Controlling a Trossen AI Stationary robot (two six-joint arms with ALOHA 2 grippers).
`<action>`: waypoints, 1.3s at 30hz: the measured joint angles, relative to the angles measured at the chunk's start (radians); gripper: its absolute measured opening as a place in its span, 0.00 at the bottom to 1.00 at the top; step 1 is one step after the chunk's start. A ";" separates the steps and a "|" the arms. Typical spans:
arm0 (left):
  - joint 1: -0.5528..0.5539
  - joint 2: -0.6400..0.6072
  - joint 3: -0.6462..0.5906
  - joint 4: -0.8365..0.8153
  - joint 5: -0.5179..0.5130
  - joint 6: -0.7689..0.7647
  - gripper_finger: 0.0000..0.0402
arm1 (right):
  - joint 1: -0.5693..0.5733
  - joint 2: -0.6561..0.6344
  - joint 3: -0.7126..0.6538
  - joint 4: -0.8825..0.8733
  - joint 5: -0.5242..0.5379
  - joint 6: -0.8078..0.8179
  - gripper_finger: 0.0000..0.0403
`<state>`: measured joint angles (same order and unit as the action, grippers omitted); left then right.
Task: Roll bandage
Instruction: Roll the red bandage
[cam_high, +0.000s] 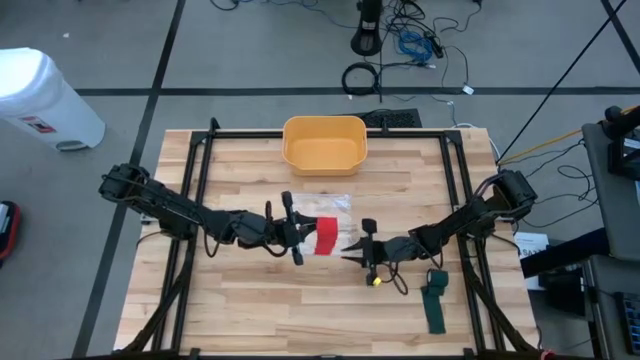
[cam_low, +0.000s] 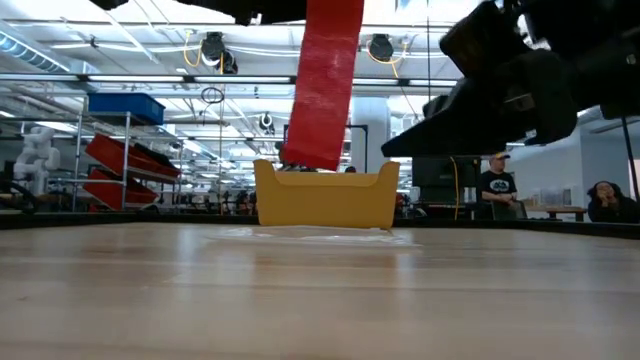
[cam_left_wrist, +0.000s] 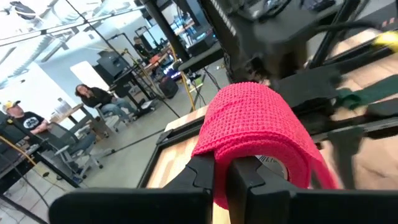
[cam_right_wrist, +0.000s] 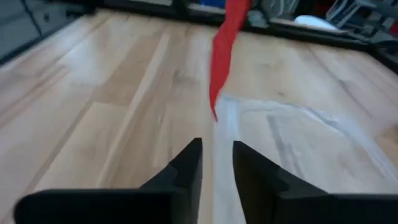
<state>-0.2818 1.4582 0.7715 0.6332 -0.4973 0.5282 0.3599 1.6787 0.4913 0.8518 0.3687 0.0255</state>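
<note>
A red bandage (cam_high: 325, 236) hangs over the middle of the table. Part of it is wound into a roll (cam_left_wrist: 258, 134) at the tips of my left gripper (cam_left_wrist: 230, 174), which is shut on it. The loose tail (cam_low: 322, 90) hangs straight down and its lower end (cam_right_wrist: 214, 109) stays clear of the wood. My right gripper (cam_right_wrist: 216, 163) is just to the right of the tail, near the table, pointing at it. Its fingers stand slightly open with nothing between them. The right gripper (cam_high: 355, 246) also shows in the high view, close to the bandage. My left gripper has the wound part of the red bandage (cam_left_wrist: 217, 146) over its fingertips, several layers thick; the cloth itself hides the exact place of contact. The fingers reach in level from the table's left. The roll is lifted clear, and the tail hangs slack below it.
A yellow bin (cam_high: 323, 143) stands at the table's far middle. A clear plastic wrapper (cam_right_wrist: 292, 134) lies flat under and beyond the bandage. A dark green bandage (cam_high: 435, 300) lies near the right front, with a small yellow item (cam_high: 377, 281) beside the right arm.
</note>
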 joint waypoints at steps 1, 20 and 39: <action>-0.003 0.000 0.000 0.001 0.000 0.000 0.03 | -0.006 0.000 -0.028 0.051 0.000 0.009 0.21; 0.017 0.000 0.000 -0.047 0.055 -0.076 0.03 | -0.045 0.000 -0.031 0.243 -0.027 -0.006 0.53; 0.028 0.000 0.000 -0.025 0.056 -0.051 0.03 | -0.112 0.215 0.081 0.431 -0.138 0.043 0.17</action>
<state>-0.2539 1.4582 0.7712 0.6085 -0.4416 0.4770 0.2476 1.8941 0.5722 1.2831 0.2312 0.0682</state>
